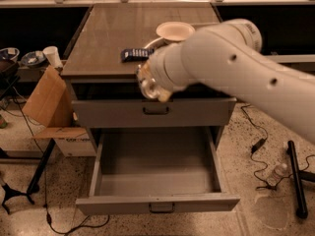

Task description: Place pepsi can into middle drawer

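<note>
1. Cabinet in camera view: grey metal cabinet w/ flat brown top (pixel 108 33) stands in the centre, on a speckled floor.
2. Middle drawer (pixel 157 178), a wide grey metal one w/ plain tray and small dark centre handle, is pulled far out toward the camera.
3. Topmost grey drawer (pixel 98 114), just above it, is partly pulled out.
4. Thick white robot arm (pixel 236 68) comes in from the right and crosses the front edge of the cabinet top.
5. Gripper (pixel 149 85) is at the arm's end, in front of the cabinet, approx. level w/ the top of the topmost drawer and above the middle drawer. Wide or narrow: cannot tell.
6. Pepsi can: a round shiny shape shows at the arm's end, but I cannot tell if it is the can or a gripper part.
7. On the top: flat dark-blue snack packet (pixel 134 54) near the front edge; round white bowl (pixel 175 31) behind it, partly hidden by the arm.
8. Left of cabinet: brown cardboard box (pixel 47 100) and white paper cup (pixel 51 56).
</note>
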`<state>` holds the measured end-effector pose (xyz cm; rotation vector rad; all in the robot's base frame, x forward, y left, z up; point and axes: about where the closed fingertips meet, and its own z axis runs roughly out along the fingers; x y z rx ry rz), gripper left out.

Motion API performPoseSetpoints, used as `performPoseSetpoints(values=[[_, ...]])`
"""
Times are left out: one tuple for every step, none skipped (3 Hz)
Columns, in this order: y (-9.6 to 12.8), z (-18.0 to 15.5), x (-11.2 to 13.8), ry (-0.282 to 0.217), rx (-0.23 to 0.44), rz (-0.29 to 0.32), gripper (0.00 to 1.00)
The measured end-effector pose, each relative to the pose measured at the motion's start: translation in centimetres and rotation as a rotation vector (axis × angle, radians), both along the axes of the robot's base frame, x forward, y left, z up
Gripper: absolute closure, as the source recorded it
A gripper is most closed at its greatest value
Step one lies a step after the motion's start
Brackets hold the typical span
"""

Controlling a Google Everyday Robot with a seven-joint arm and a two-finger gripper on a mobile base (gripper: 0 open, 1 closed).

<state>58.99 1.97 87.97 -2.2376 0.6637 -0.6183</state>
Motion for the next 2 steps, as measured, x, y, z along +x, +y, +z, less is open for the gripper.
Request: performPoseSetpoints(values=[[-3.7, -1.7, -4.6, 0.026, -0.081, -0.077, 1.0], [-5.4, -3.4, -7.1, 0.082, -0.146, -0.098, 1.0]])
